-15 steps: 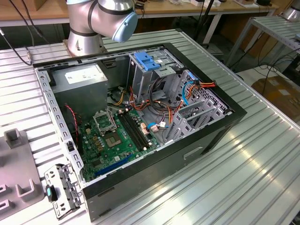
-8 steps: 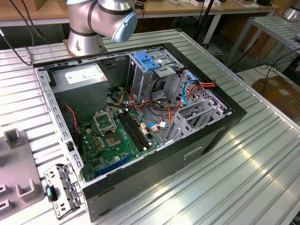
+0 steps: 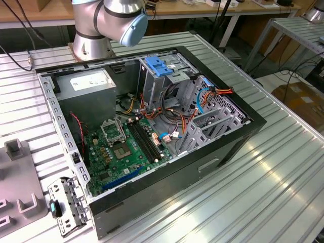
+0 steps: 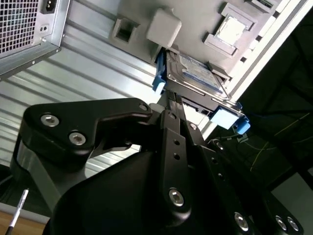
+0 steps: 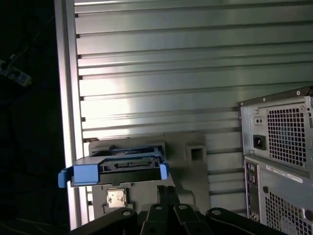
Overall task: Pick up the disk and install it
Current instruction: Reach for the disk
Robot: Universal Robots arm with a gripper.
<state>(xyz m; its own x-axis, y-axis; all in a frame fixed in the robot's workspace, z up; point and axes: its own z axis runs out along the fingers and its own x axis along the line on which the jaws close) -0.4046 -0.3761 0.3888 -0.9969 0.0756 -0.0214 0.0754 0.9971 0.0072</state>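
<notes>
I am holding my gripper [image 4: 169, 100] [image 5: 164, 188] well above the ribbed metal table [image 5: 186, 73], and in both wrist views I am seeing its two black fingers [image 4: 165, 115] pressed together, with nothing between them. Their tips are hanging higher than the disk [image 4: 195, 73] [image 5: 122, 164]; they are not touching it. The disk is standing upright in its bright blue carrier [image 4: 227, 118] [image 5: 85, 174] on a grey moulded tray [image 4: 195, 22] [image 5: 190, 147], with the carrier's tabs sticking out past both ends. The tray is also carrying a small square chip [image 4: 231, 30] [image 5: 116, 198] in a pocket close to the disk. In the first wrist view the tray is lying between the table's edge and the perforated back of the computer case [image 5: 279, 161], apart from the case. In the exterior view my arm [image 3: 109, 20] is rising out of the picture behind the case [image 3: 223, 152], which is lying open on its side on the table [image 3: 263, 192] and showing the green motherboard [image 3: 121, 147], the power supply [image 3: 88, 83] and a light-blue latch plate [image 3: 157, 66] over the drive cage.
</notes>
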